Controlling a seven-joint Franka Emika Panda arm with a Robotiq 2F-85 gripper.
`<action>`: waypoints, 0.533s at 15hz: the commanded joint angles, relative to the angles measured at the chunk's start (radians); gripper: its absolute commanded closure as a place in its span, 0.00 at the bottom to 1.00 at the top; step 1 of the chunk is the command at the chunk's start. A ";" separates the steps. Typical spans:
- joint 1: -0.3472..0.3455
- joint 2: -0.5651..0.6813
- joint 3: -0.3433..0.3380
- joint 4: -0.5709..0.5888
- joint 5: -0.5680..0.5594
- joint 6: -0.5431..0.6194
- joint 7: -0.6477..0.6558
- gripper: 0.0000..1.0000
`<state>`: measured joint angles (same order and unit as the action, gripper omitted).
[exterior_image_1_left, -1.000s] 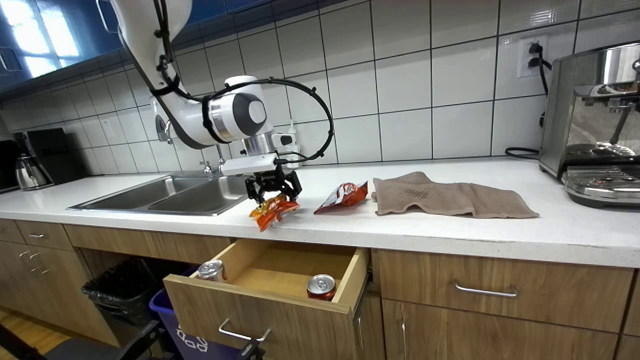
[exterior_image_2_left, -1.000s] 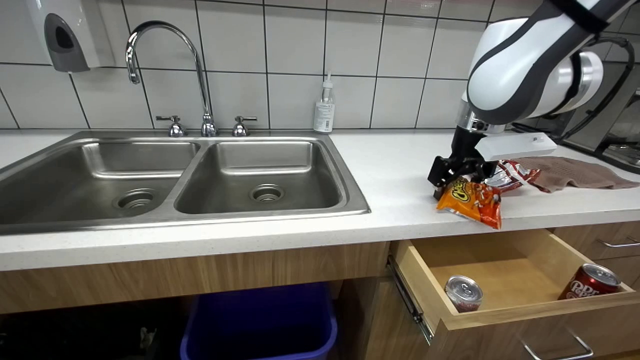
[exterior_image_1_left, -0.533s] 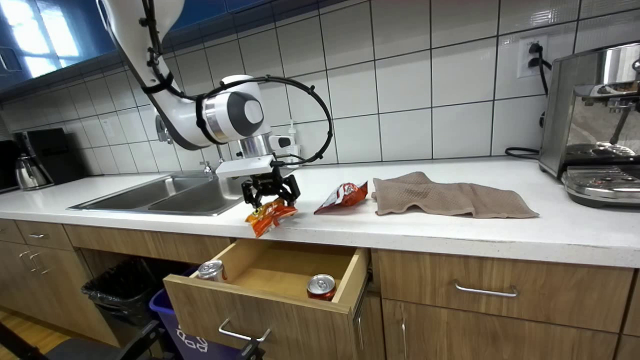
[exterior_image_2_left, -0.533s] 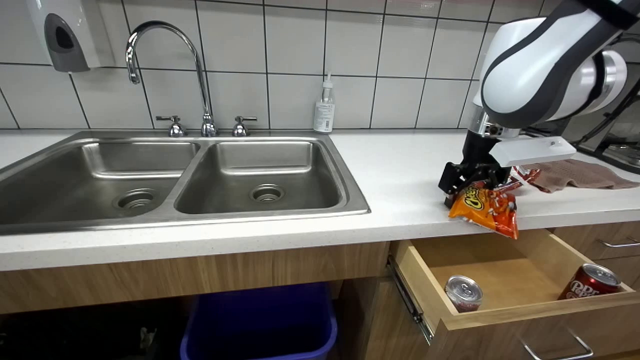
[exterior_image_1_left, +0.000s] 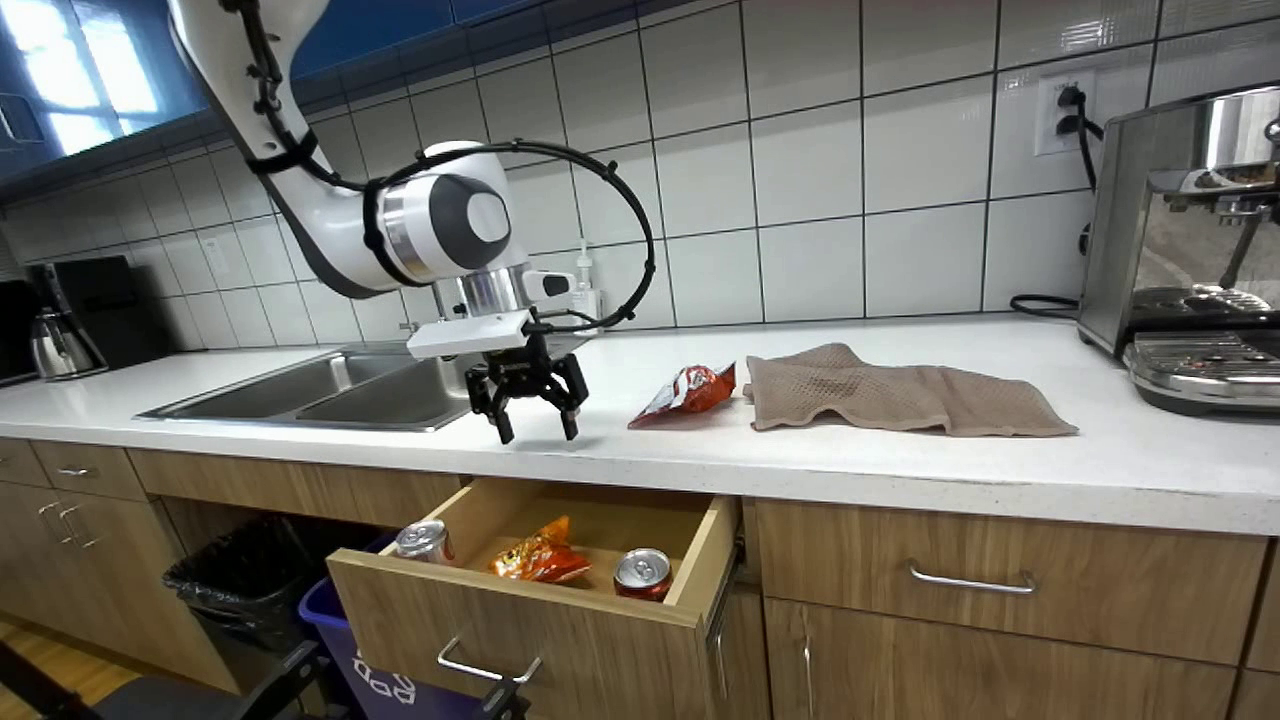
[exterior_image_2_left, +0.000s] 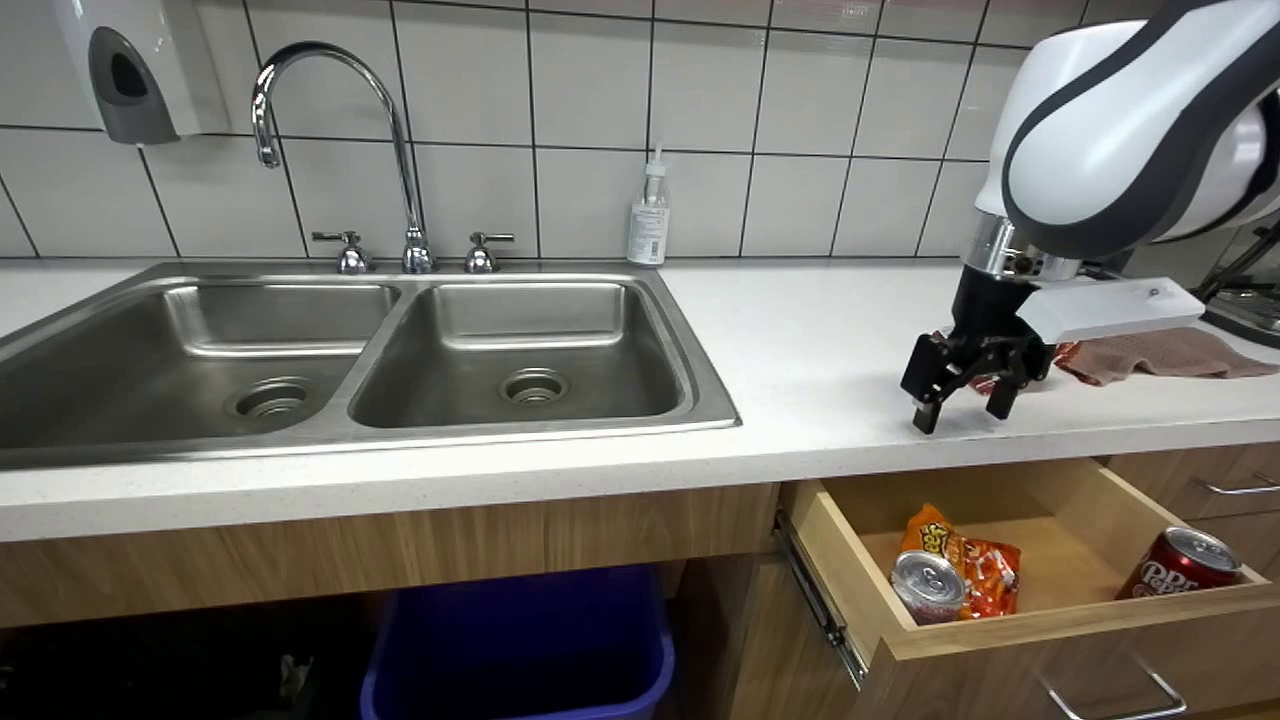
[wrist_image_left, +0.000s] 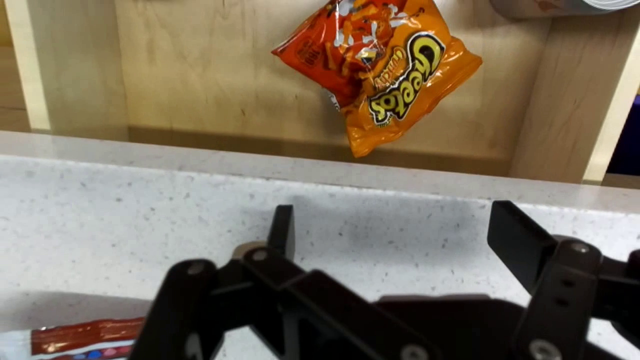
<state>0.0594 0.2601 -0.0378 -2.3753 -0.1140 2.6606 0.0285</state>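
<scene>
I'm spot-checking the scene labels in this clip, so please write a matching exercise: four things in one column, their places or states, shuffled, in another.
1. Cheetos bag
2. brown towel
3. end effector
4. faucet

A. lying rumpled on the counter
B. standing at the back of the sink
C. open, holding nothing
D. inside the pulled-out drawer

Pairs: 1-D, 2-A, 3-C, 4-B

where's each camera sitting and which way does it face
In an exterior view: before the counter, looking slantwise over the drawer; arm and open gripper show.
In an exterior view: before the sink, facing the tiles nearly square; lower arm and gripper show.
Wrist view: above the counter's front, looking down at its edge and the drawer; only the gripper shows.
Both exterior views share the drawer, its two cans and the Cheetos bag.
</scene>
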 joint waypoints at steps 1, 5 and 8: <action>-0.001 -0.084 0.000 -0.069 -0.018 0.006 0.027 0.00; -0.005 -0.130 -0.001 -0.089 -0.026 0.011 0.028 0.00; -0.015 -0.151 0.000 -0.082 -0.017 0.013 0.016 0.00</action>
<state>0.0587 0.1631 -0.0384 -2.4321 -0.1140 2.6641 0.0285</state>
